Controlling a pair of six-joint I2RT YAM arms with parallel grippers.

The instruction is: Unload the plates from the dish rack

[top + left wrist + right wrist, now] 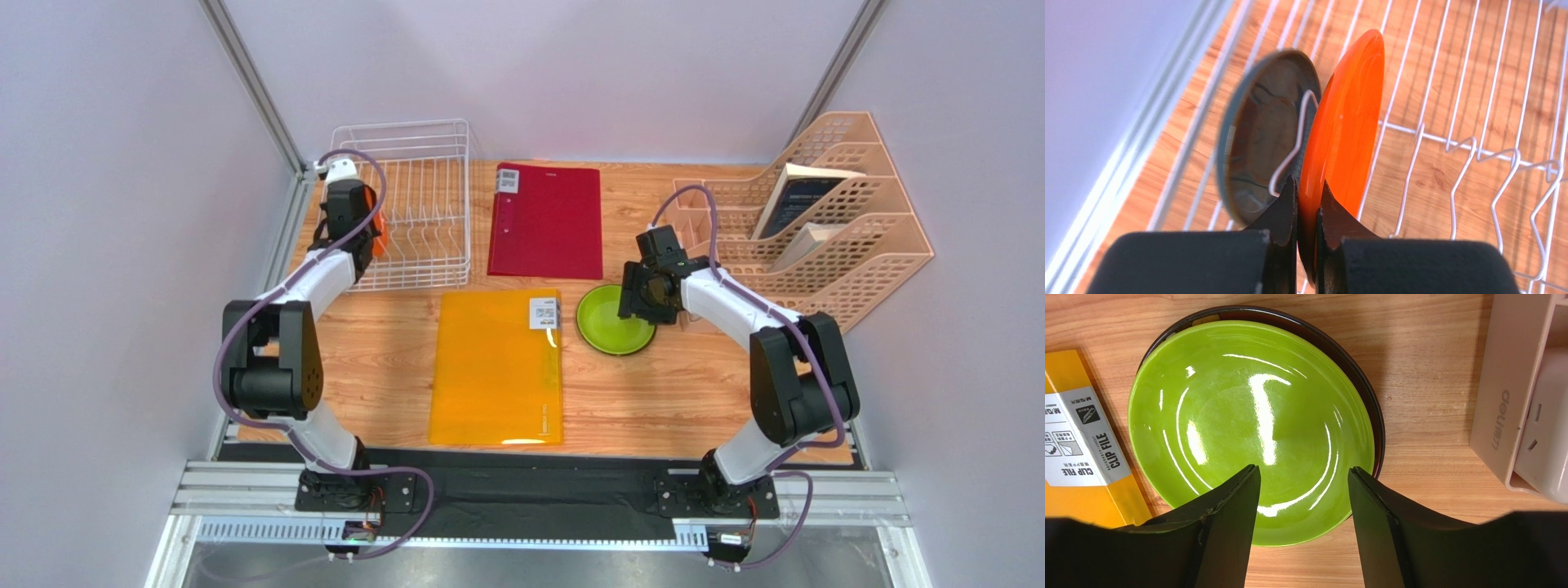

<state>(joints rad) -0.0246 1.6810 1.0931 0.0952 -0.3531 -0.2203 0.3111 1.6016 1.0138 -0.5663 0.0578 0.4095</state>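
The white wire dish rack (417, 202) stands at the back left. In the left wrist view an orange plate (1346, 128) stands on edge between the rack's tines (1468, 177), with a teal-grey plate (1257, 153) upright just left of it. My left gripper (1307, 196) is shut on the orange plate's rim; it shows in the top view (356, 227) at the rack's left side. A lime green plate (1247, 429) lies flat on the table, stacked on a dark plate whose rim (1370, 404) shows. My right gripper (1303, 478) is open just above the green plate (611, 321).
A red folder (547, 221) lies right of the rack and a yellow folder (497, 368) in front of it, its labelled corner beside the green plate. A peach file organiser (822, 221) stands at the back right, close to my right arm.
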